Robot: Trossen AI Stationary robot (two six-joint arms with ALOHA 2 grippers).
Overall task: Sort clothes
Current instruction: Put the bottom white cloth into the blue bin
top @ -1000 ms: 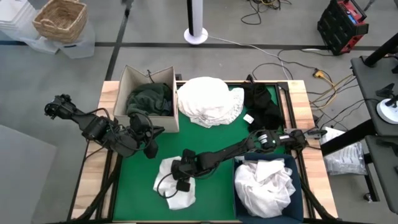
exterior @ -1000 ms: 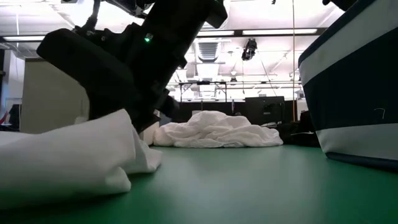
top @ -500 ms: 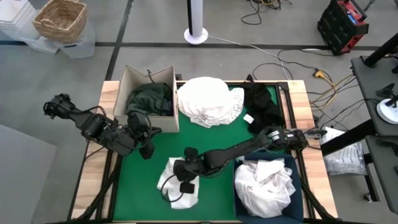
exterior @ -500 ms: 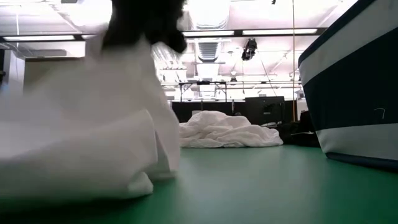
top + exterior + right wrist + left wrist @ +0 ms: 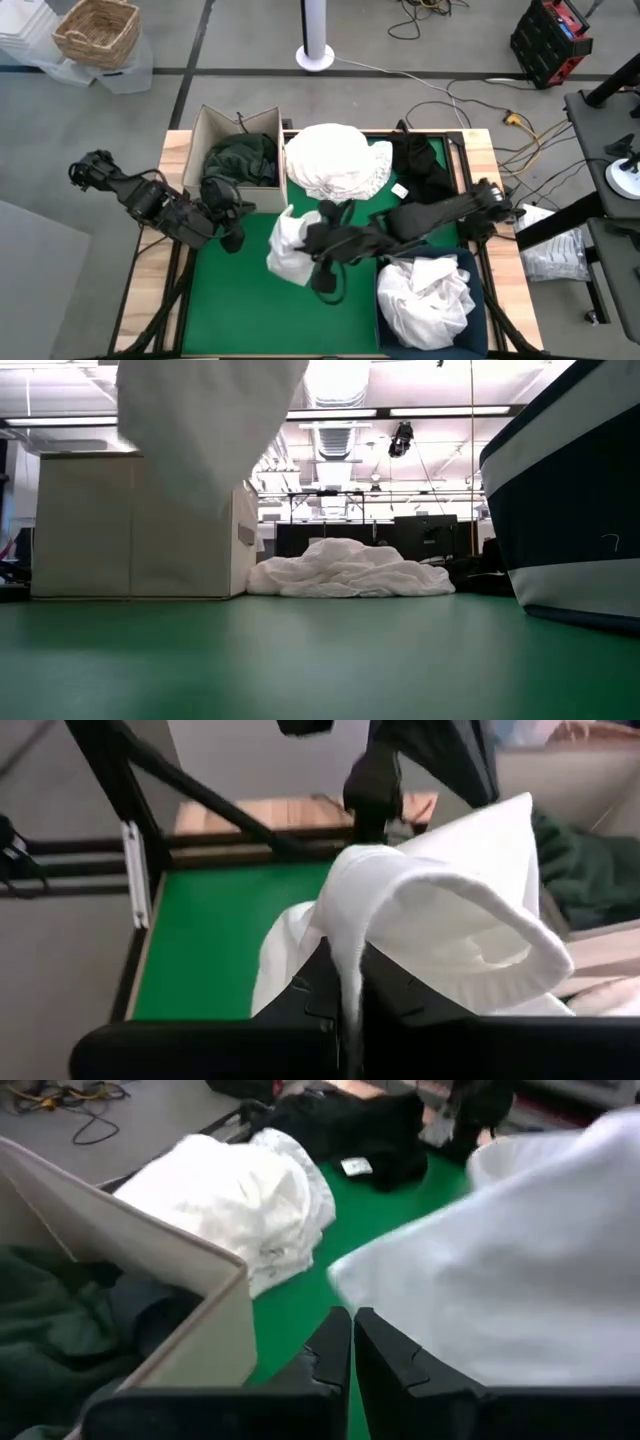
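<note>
Near edge of tabletop (image 5: 210,300), right corner: navy bin (image 5: 478,300) holding crumpled white clothes (image 5: 425,300); bin wall fills right side of low view.

Over middle of green mat: right gripper (image 5: 318,240) clamped fully shut on white garment (image 5: 290,245); cloth pinched between fingers (image 5: 385,982) in right wrist view, a fold looping over them; garment lifted clear of mat, hanging free in low view with its lower edge above the surface.

Toward left edge of tabletop, just beside the cardboard box: left gripper (image 5: 232,238), fingers (image 5: 325,1355) pressed together, holding nothing; white garment close in front of it in left wrist view; touching or apart, cannot tell.

Far left corner: cardboard box (image 5: 205,130), open at top, dark green garment (image 5: 240,160) inside.

Middle of far edge: white pile (image 5: 335,160) heaped on mat, near side of box just beside it; also visible in low view as rumpled mound to the right of the box.

Far right corner: black garment (image 5: 420,165) lying bunched up, small white tag on it; just beside white pile, contact between the two not clear.

Beyond table, on floor: wicker basket (image 5: 97,32) off far left corner; red and black case (image 5: 552,38) off far right corner; loose cables between.
</note>
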